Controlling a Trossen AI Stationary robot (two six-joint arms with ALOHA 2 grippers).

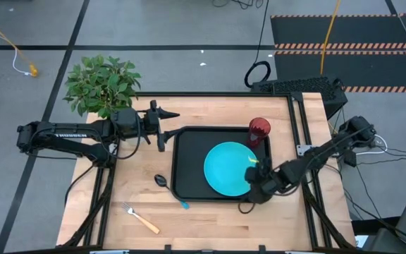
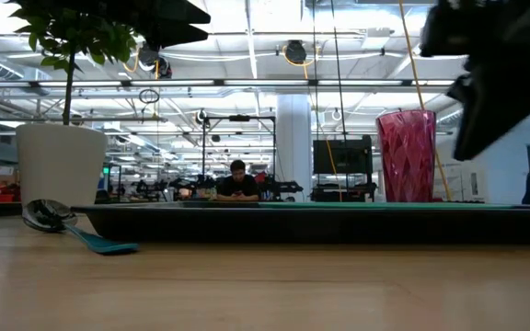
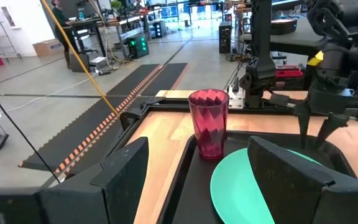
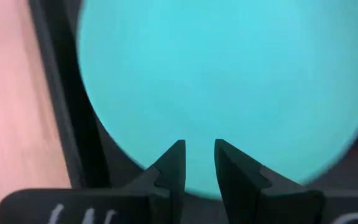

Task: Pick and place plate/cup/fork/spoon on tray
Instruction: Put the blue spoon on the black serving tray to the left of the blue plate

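Note:
The turquoise plate [image 1: 228, 168] lies flat in the black tray [image 1: 189, 144], right of the tray's middle. The red cup [image 1: 259, 130] stands upright in the tray's far right corner. The spoon [image 1: 169, 190] lies on the table at the tray's near left corner. The fork [image 1: 141, 219] lies on the table near the front edge. My right gripper [image 4: 199, 155] hangs over the plate's near right edge, its fingers a narrow gap apart with nothing between them. My left gripper [image 1: 162, 127] is wide open and empty beside the tray's far left corner.
A green plant in a white pot [image 1: 103, 86] stands at the table's far left corner, behind my left arm. Bare wood [image 1: 217, 226] lies between the tray and the front edge. People sit in the room behind [image 2: 237, 179].

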